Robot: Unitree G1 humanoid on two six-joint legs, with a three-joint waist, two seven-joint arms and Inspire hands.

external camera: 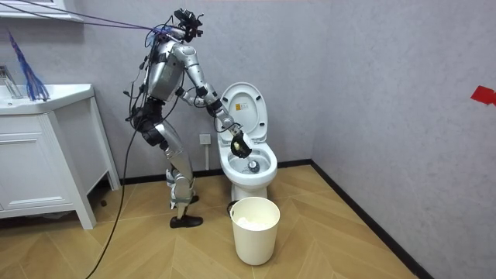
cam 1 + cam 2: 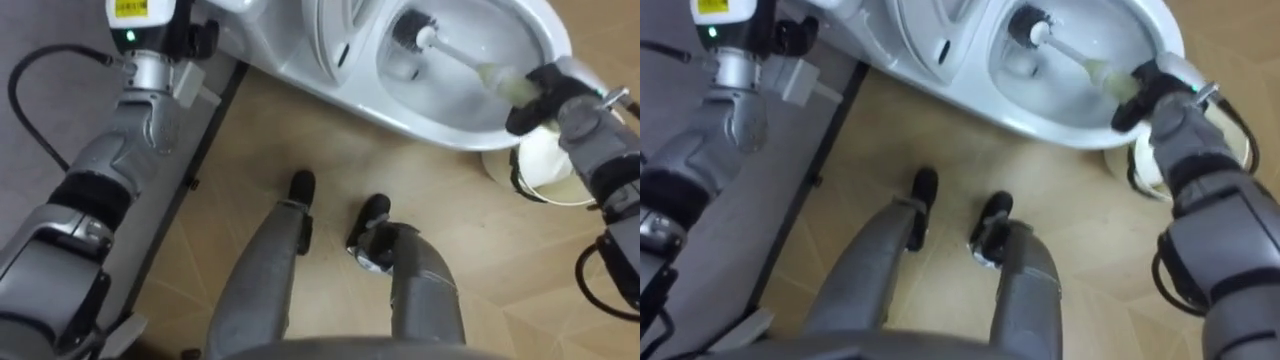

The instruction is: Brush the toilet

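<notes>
The white toilet point(image 2: 400, 118) stands open before me, its lid point(image 1: 246, 108) raised against the wall. A toilet brush point(image 2: 455, 55) reaches down into the bowl, its dark bristle head point(image 2: 410, 30) near the bottom by the water. My right hand point(image 2: 545, 95) comes in from the right over the rim, fingers curled round the brush's pale handle. In the room view that hand point(image 1: 240, 144) hangs over the bowl while I stand bent forward beside the toilet. My left hand point(image 2: 150, 35) is at the top left, by the toilet's back, its fingers cut off by the edge.
A white waste bin point(image 1: 254, 229) stands on the wooden floor just in front of the toilet, close under my right forearm point(image 2: 545, 160). A dark skirting strip point(image 2: 190, 170) runs along the grey wall at my left. A white cabinet point(image 1: 39, 155) stands at the room view's left.
</notes>
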